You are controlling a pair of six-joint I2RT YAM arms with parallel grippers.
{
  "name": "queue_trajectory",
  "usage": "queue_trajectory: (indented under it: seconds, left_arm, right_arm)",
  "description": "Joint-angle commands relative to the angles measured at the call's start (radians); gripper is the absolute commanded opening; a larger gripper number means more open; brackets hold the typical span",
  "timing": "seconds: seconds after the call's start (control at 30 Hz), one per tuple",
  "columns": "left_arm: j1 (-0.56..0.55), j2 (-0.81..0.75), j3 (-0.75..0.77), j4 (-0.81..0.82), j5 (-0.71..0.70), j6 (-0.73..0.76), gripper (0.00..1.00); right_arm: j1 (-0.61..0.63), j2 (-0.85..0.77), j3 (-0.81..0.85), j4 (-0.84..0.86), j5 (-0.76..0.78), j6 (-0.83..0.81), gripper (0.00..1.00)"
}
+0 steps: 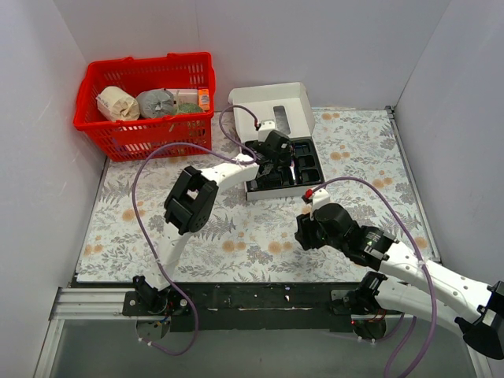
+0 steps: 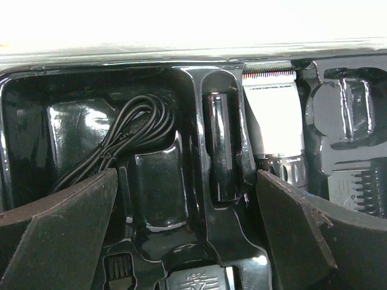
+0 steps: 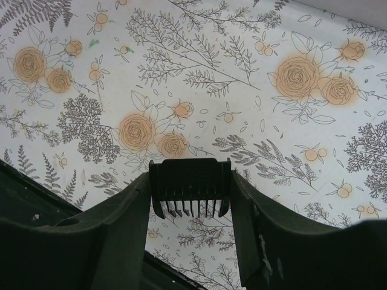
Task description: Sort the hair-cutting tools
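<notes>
Comb attachment (image 3: 190, 186), small and black, is pinched across its sides by the right claw (image 3: 190, 199). The two fingers (image 3: 124, 241) are closed in on it and its teeth point back toward the wrist camera. Behind it is only the flowered table cover (image 3: 290, 121); I cannot tell whether the comb touches it. In the top view the right claw (image 1: 309, 233) hangs at about 5 o'clock from the black tray (image 1: 313, 175), a little apart from it.

The left claw (image 2: 187, 181) is spread wide with nothing between its fingers (image 2: 60, 223), and it is poised right over the tray (image 2: 199, 241). From its gap, the coiled black cord (image 2: 130, 136) lies in a tray compartment at 10 o'clock. The clipper (image 2: 273, 115), silvery head up, lies in its slot at 2 o'clock. A second comb piece (image 2: 369, 192) shows at 3 o'clock.

Seen from above, the left claw (image 1: 270, 157) is over the tray's left half. The open white box lid (image 1: 272, 101) stands at 12 o'clock from the tray. The red basket (image 1: 126, 142) of rolls is at 10 o'clock, well apart.
</notes>
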Motion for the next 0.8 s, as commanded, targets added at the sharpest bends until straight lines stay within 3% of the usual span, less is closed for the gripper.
queue_trajectory:
  seconds: [0.0, 0.4, 0.77]
  left_arm:
    - [0.016, -0.078, -0.09, -0.041, 0.033, -0.028, 0.98]
    - [0.004, -0.233, -0.353, -0.027, 0.217, 0.043, 0.98]
    - [-0.06, -0.518, -0.663, 0.003, 0.221, 0.04, 0.98]
  right_arm:
    - [0.001, -0.013, -0.003, 0.018, 0.003, 0.018, 0.29]
    - [0.003, -0.061, 0.032, -0.051, 0.029, 0.048, 0.29]
    - [0.003, 0.014, 0.207, -0.204, 0.076, -0.022, 0.31]
